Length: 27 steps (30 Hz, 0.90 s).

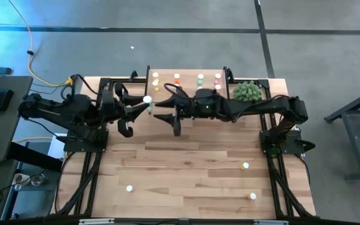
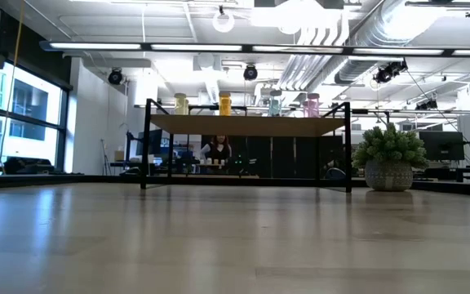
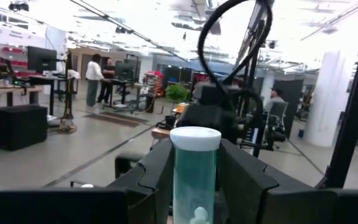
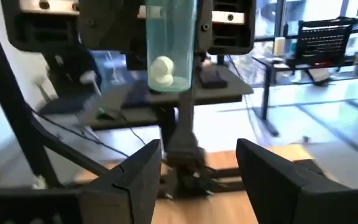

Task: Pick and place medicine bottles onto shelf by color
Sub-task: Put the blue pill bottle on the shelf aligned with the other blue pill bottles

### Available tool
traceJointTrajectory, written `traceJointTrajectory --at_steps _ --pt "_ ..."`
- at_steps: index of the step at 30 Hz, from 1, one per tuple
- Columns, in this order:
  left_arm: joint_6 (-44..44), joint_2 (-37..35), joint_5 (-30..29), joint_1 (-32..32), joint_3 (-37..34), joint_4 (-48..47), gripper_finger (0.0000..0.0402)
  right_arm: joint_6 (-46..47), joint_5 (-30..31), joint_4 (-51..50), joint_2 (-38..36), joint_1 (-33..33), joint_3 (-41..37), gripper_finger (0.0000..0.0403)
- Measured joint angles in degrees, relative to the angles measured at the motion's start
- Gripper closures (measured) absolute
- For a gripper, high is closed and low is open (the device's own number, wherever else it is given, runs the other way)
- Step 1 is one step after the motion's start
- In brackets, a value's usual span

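Observation:
My left gripper [image 1: 144, 105] is shut on a green translucent bottle with a white cap [image 3: 194, 171], in the air just left of the shelf's near edge. The bottle also shows in the right wrist view [image 4: 169, 46]. My right gripper [image 1: 162, 107] is open and empty. It faces the left gripper, close to the bottle, and its fingers [image 4: 135, 177] stand apart on the right side of it. The light-wood shelf [image 1: 186, 87] at the table's far edge carries yellow [image 1: 155, 78], orange [image 1: 177, 78], green [image 1: 200, 79] and pink [image 1: 217, 78] bottles. My left gripper pinches the bottle's body [image 3: 194, 186] between its two fingers, one on each side. The fingers come in level from the table's left. The bottle stands upright, its white cap [image 3: 195, 138] above the fingers, clear of the table.
A green plant ball [image 1: 247, 91] stands right of the shelf. Loose bottles lie on the near half of the table, one at the right [image 1: 245, 165], one at the near left [image 1: 129, 187] and one at the near right [image 1: 253, 196]. People stand in the room beyond.

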Motion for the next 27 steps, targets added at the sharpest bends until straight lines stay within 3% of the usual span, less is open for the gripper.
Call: traceJointTrajectory --at_steps 8,22,27 --pt "-1.86 0.45 3.7 3.68 0.0 0.17 0.0296 -4.18 0.03 -6.23 0.0 -0.15 7.28 0.0203" --pt "-1.86 2.04 6.7 6.05 -0.03 0.62 0.0296 0.74 -0.19 -5.65 0.0 -0.59 7.67 0.0204" --pt "-1.84 2.69 8.4 6.88 -0.06 0.62 0.0296 2.05 -0.19 -5.73 0.0 -0.59 7.67 0.0223"
